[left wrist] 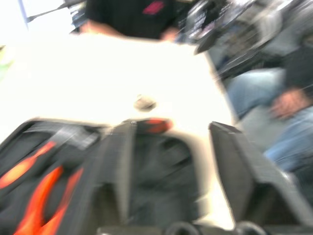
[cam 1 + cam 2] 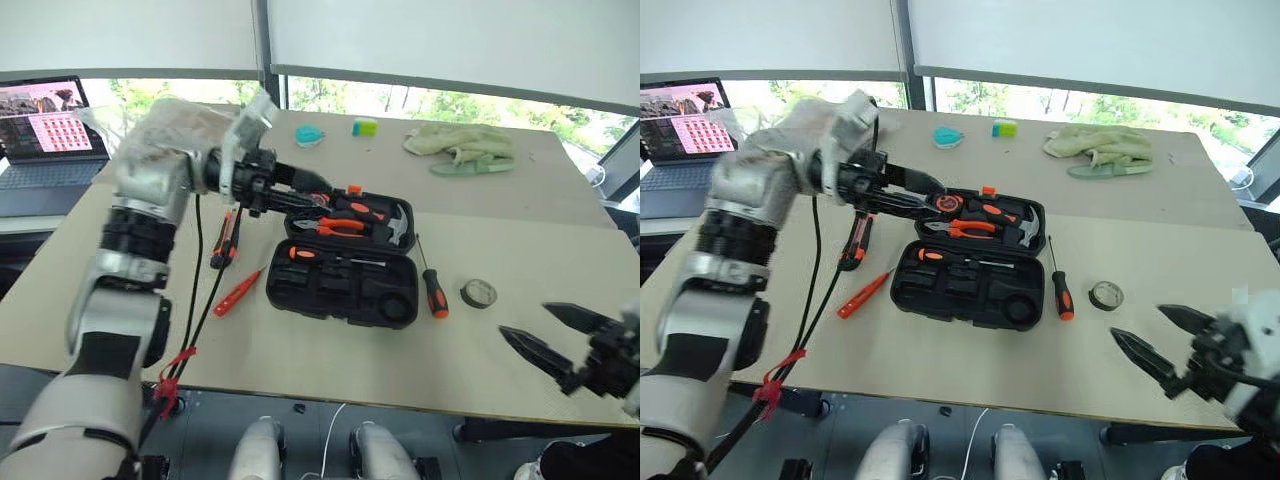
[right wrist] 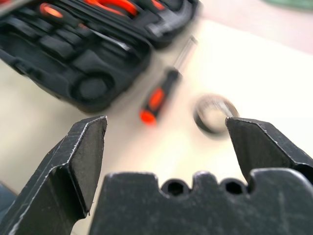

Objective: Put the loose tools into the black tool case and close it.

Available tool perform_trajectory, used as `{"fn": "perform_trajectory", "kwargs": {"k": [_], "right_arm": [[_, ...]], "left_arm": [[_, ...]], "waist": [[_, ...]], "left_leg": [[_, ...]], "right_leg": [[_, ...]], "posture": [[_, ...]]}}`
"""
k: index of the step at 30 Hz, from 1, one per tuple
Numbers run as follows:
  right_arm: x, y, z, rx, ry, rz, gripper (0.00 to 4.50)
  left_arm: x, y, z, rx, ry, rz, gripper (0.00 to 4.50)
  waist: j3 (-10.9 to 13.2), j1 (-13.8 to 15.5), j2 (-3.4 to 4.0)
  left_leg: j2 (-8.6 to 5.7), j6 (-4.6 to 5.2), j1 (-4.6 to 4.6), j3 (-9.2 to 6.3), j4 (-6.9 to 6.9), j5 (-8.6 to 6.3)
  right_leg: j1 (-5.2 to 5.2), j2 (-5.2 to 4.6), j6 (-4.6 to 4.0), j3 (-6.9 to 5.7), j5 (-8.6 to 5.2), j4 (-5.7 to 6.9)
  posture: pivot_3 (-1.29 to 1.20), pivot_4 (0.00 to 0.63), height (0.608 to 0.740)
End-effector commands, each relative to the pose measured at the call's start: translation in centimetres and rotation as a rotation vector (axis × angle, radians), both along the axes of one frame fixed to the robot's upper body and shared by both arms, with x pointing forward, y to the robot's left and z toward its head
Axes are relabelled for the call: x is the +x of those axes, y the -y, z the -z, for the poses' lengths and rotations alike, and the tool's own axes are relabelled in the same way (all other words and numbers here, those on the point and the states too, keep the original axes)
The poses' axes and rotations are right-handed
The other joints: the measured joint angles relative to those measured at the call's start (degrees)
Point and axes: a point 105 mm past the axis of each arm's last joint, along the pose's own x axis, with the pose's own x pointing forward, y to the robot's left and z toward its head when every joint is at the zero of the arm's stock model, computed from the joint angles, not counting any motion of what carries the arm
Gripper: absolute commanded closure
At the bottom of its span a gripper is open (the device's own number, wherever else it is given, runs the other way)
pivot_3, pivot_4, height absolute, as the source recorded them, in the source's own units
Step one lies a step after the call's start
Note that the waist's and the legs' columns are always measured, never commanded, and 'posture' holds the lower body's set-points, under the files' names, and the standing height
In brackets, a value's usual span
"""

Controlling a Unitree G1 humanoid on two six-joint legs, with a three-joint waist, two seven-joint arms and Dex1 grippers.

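The black tool case [image 2: 340, 290] lies open mid-table. Pliers and a hammer sit in its back half, and an orange-handled screwdriver [image 2: 305, 254] rests in a front slot. My left gripper [image 2: 312, 190] hovers open over the back half, pointing right, with nothing between its fingers [image 1: 115, 171]. Left of the case lie an orange tester screwdriver [image 2: 238, 292] and an orange-and-black tool [image 2: 225, 240]. To the case's right lie a black-and-orange screwdriver [image 2: 433, 290] and the tape roll [image 2: 479, 293]. My right gripper [image 2: 545, 335] stands open and empty near the table's front right edge.
A laptop [image 2: 45, 130] stands at the far left. A pale green cloth [image 2: 460, 145], a teal object [image 2: 309, 134] and a small green block [image 2: 364, 127] lie at the back. Black cables [image 2: 205, 290] hang from my left arm. A seated person [image 1: 274, 98] is to the right of the table.
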Motion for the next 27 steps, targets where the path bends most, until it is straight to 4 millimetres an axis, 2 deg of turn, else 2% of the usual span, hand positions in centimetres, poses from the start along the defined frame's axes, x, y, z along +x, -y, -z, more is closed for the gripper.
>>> {"fn": "perform_trajectory", "kwargs": {"k": [1,5,8,12,14,21,24,27], "right_arm": [[-0.1,-1.2,0.3,0.009,0.001,-0.011,0.00],[1.8,-3.3,1.5,0.040,0.004,-0.060,0.00],[3.4,-4.1,2.4,0.055,0.001,-0.060,0.00],[7.7,-3.9,5.0,0.032,-0.012,0.044,0.00],[9.0,-4.3,6.0,0.039,-0.034,0.056,0.00],[12.0,-5.6,8.3,0.036,-0.059,0.066,0.00],[12.7,-6.3,8.6,0.035,-0.049,0.058,0.00],[13.6,-6.4,8.6,0.027,-0.028,0.091,0.68]], "left_arm": [[-1.9,0.4,-0.8,0.004,0.034,0.077,0.05],[-2.3,0.4,-0.1,0.040,0.082,0.097,0.02],[-2.2,0.4,0.1,0.051,0.099,0.101,0.02],[-2.3,0.5,0.4,0.069,0.144,0.108,0.02],[-2.3,0.6,0.5,0.078,0.165,0.104,0.02],[-1.6,0.4,1.0,0.103,0.197,0.066,0.02],[-1.3,0.2,1.4,0.118,0.206,0.052,0.02],[-1.1,0.1,1.8,0.132,0.208,0.043,0.00]], "waist": [[0.00,-0.15,0.00],[0.02,-0.85,-0.03],[0.03,-0.97,-0.01],[0.08,-0.96,-0.09],[0.11,-0.76,-0.04],[0.12,-0.60,-0.03],[0.12,-0.67,-0.03],[0.12,-0.74,-0.03]], "left_leg": [[0.02,-0.01,0.11,0.06,0.02,0.01],[0.03,0.01,0.38,0.19,0.07,0.08],[0.01,0.01,0.69,0.20,0.00,0.07],[0.02,0.01,0.69,0.24,-0.08,0.07],[-0.05,0.01,0.66,0.25,-0.07,0.07],[-0.08,0.03,0.31,0.27,-0.05,0.06],[-0.10,0.03,0.26,0.28,-0.04,0.07],[-0.09,0.03,0.26,0.27,-0.04,0.07]], "right_leg": [[0.08,0.01,-0.04,0.00,-0.03,-0.01],[0.42,0.02,-0.18,0.02,-0.12,-0.10],[0.66,0.01,-0.40,0.07,-0.22,-0.11],[0.66,0.06,-0.23,0.07,-0.12,-0.16],[0.62,0.02,-0.21,0.08,-0.12,-0.15],[0.38,0.01,-0.09,0.05,-0.13,-0.15],[0.31,0.01,-0.07,0.06,-0.13,-0.10],[0.29,0.03,-0.08,0.06,-0.13,-0.08]], "posture": [[0.00,0.150,0.740],[0.00,0.150,0.740],[0.00,0.150,0.740],[0.00,0.150,0.740],[0.00,0.150,0.740],[0.00,0.150,0.740],[0.00,0.150,0.740],[0.00,0.150,0.740]]}}
